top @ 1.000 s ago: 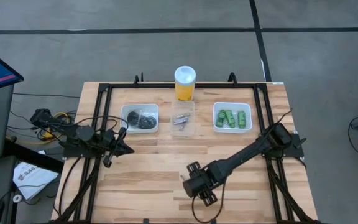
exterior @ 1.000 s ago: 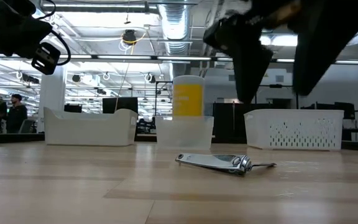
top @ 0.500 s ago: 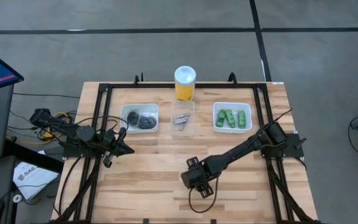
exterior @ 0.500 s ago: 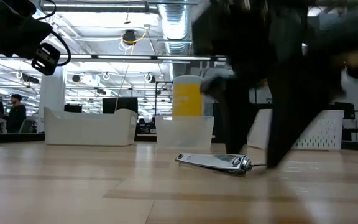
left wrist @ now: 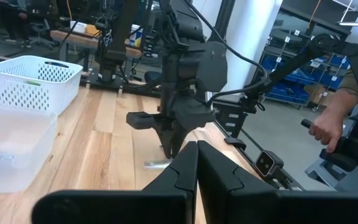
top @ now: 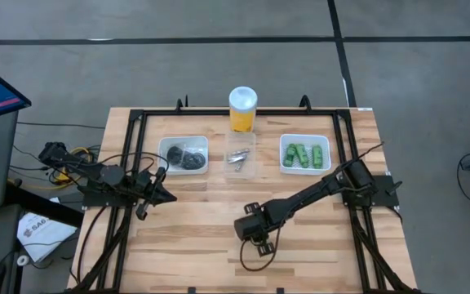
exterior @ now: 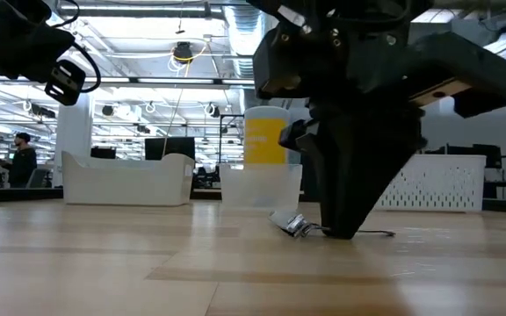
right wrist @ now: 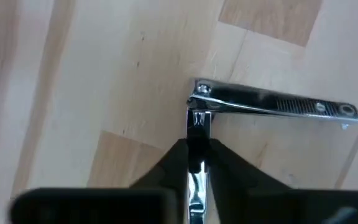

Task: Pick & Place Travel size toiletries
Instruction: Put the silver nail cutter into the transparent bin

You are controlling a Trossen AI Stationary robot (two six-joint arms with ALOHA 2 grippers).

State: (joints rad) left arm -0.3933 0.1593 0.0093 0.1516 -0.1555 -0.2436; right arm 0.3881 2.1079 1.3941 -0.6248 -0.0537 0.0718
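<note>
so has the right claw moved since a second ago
Yes. In the high view the right claw has moved slightly nearer the clear tray, and in the low view it has dropped onto the nail clipper on the table.

An industrial lab hall: exposed ceiling ducts (exterior: 251, 35), blue storage racks (left wrist: 291, 84), a wooden bench (top: 194, 212) on grey concrete floor (top: 219, 73)

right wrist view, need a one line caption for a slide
Right gripper closed on a silvery nail clipper lying on the wooden table, its lever swung out sideways.

Silvery nail clipper (right wrist: 272, 106) flat on wooden table (right wrist: 104, 74)
</note>
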